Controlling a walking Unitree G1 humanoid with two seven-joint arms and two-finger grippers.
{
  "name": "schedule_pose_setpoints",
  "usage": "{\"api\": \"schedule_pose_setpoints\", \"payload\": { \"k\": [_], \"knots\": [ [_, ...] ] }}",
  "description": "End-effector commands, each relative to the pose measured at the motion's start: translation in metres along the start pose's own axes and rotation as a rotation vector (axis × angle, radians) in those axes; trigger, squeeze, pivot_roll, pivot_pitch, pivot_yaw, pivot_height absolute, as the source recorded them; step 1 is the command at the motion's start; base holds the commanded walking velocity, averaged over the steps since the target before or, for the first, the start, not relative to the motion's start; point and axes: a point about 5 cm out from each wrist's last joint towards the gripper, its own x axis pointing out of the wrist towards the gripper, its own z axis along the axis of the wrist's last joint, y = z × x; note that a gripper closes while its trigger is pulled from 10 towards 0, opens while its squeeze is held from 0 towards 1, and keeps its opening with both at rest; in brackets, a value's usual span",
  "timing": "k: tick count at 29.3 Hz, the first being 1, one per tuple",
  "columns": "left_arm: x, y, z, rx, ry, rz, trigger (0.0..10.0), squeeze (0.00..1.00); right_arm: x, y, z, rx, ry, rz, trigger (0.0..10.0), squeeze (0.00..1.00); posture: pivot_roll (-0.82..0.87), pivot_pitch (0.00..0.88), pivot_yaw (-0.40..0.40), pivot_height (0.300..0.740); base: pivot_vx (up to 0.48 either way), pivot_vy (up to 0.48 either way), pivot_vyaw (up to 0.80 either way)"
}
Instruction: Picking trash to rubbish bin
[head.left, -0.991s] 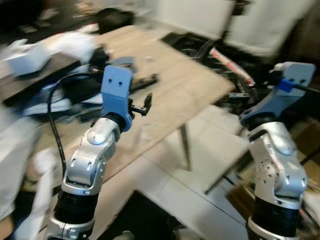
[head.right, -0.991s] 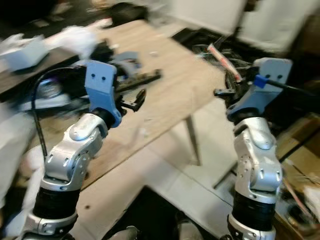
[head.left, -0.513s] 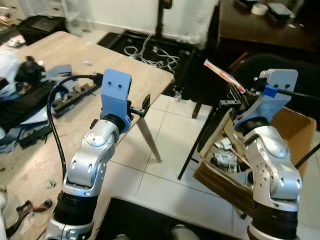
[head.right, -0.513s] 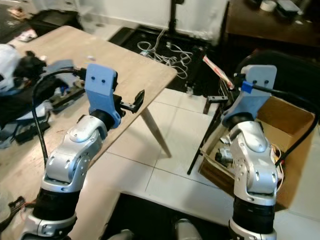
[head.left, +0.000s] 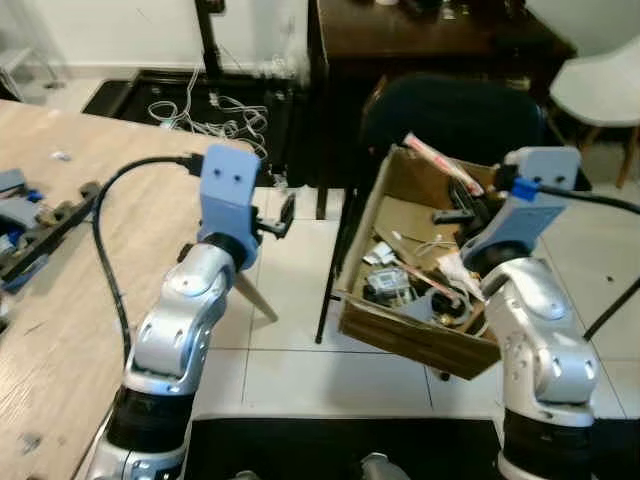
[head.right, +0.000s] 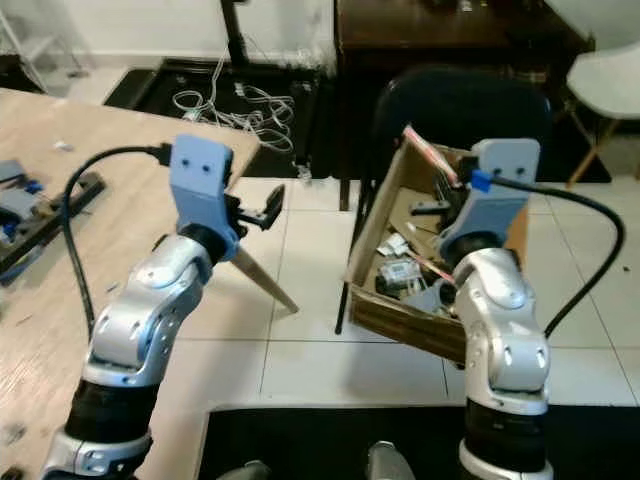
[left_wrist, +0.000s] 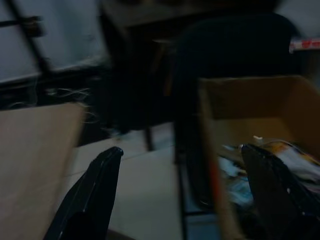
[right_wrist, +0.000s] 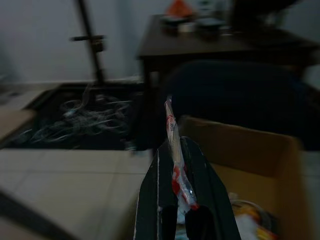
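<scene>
Right end effector (right_wrist: 175, 210) grips the wrapper strip (right_wrist: 173, 145) above the cardboard box (head.left: 420, 335); release remains. Left end effector (left_wrist: 185, 195) gapes empty.

white tiled floor (head.left: 290, 360); wooden table (head.left: 60, 260); dark desk (head.right: 440, 30); white chair (head.left: 600, 90)
</scene>
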Motion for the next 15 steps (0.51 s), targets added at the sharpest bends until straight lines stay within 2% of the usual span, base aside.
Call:
{"api": "schedule_pose_setpoints", "payload": {
  "k": [1,5,15],
  "knots": [
    [-0.001,-0.004,-0.005,-0.021,0.031,-0.029,10.0,0.00,-0.002,-0.004,-0.005,0.000,0.027,-0.018,10.0,0.00,-0.02,0.201,0.041,0.740,0.000,0.000,-0.80],
    [-0.003,-0.006,-0.009,0.006,0.044,-0.039,10.0,0.00,-0.004,-0.005,-0.009,0.001,0.048,-0.026,10.0,0.00,-0.02,0.206,0.041,0.740,0.000,0.000,-0.80],
    [-0.005,-0.007,-0.013,-0.015,0.065,-0.051,10.0,0.00,-0.008,-0.006,-0.016,0.010,0.070,-0.040,10.0,0.00,-0.01,0.210,0.054,0.740,0.000,0.000,-0.80]
  ]
}}
